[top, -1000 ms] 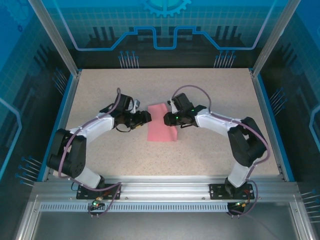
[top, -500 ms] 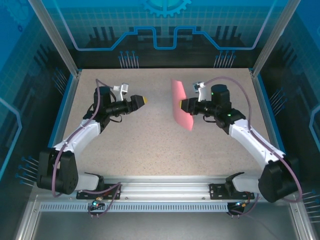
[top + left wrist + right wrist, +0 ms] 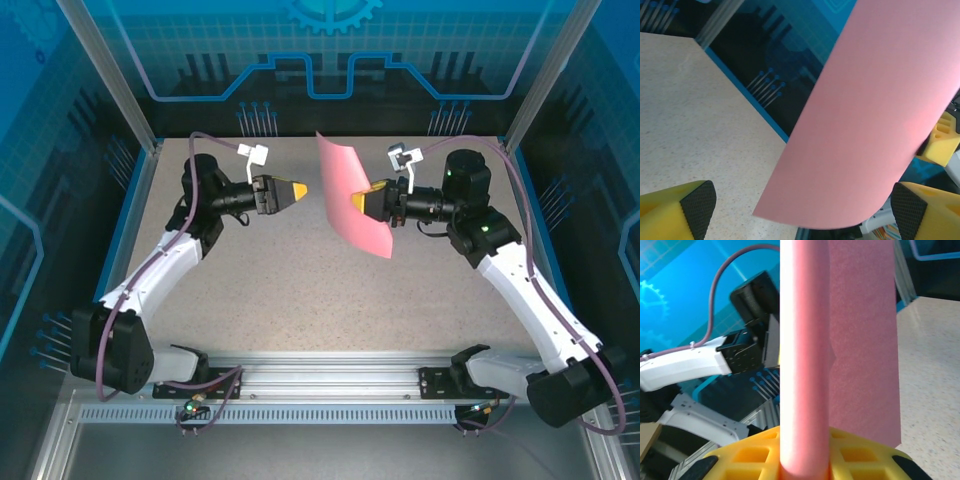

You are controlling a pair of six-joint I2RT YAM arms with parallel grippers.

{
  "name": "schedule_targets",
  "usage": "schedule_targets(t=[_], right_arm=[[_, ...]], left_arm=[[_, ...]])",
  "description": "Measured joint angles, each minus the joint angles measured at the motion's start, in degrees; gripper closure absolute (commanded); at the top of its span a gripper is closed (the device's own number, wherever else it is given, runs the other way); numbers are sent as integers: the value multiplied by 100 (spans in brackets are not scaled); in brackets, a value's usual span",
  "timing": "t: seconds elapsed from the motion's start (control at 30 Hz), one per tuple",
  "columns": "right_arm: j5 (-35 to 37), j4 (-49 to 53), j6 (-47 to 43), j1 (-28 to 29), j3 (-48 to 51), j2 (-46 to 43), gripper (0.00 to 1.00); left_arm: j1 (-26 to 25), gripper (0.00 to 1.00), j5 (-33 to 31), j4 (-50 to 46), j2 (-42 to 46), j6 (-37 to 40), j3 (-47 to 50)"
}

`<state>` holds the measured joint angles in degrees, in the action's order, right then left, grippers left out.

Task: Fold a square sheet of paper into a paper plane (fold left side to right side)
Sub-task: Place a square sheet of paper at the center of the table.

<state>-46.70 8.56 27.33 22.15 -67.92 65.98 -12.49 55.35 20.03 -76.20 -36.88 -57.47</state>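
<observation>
Over the speckled surface [image 3: 280,290] the right pincer [image 3: 362,201] clamps the square sheet of paper [image 3: 345,175] aloft, the left pincer [image 3: 297,189] apart and empty, most folds seemingly ahead.

— Square sheet of paper [image 3: 340,175]?
— Salmon-pink, plain, unmarked.
— Table [image 3: 300,300]?
— Beige, finely speckled, with blue edging.
— Left gripper [image 3: 304,189], right gripper [image 3: 354,201]?
— Yellow fingers, black pads on both.
— Arms [image 3: 160,265]?
— White and black, with mauve cables [image 3: 215,138].
— Enclosure walls [image 3: 330,60]?
— Blue, with a lighter grid and circuit-line pattern.
</observation>
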Motion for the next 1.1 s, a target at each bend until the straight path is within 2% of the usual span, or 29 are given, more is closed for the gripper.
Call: schedule_targets(t=[0.13, 0.2, 0.27, 0.4, 0.43, 0.5, 0.57, 0.77, 0.93, 1.1], right_arm=[[-52, 9, 4, 74, -13, -50, 77], [-46, 13, 7, 74, -13, -50, 76], [-31, 42, 4, 74, -13, -50, 76], [46, 120, 2, 66, 7, -52, 75], [94, 140, 0, 55, 28, -57, 75], [177, 197, -4, 2, 98, -79, 73], [317, 302, -42, -76, 173, -94, 70], [1056, 870, -256, -249, 415, -131, 52], [1893, 1185, -328, -319, 844, -203, 32], [2610, 1294, -315, -326, 1373, -201, 25]], left_arm=[[-223, 8, 120, -2, 0, 70, -101], [-332, 13, 157, 0, 0, 87, -144], [-417, 26, 188, -4, 0, 92, -188], [-492, 69, 219, -7, 0, 109, -229], [-494, 76, 219, -13, 0, 131, -232], [-494, 85, 208, -50, 0, 160, -229], [-494, 87, 186, -131, 0, 234, -227], [-494, 91, -83, -643, -9, 400, -42], [-529, 91, -404, -925, -258, 422, 411], [-612, 91, -804, -1016, -734, 400, 979]])
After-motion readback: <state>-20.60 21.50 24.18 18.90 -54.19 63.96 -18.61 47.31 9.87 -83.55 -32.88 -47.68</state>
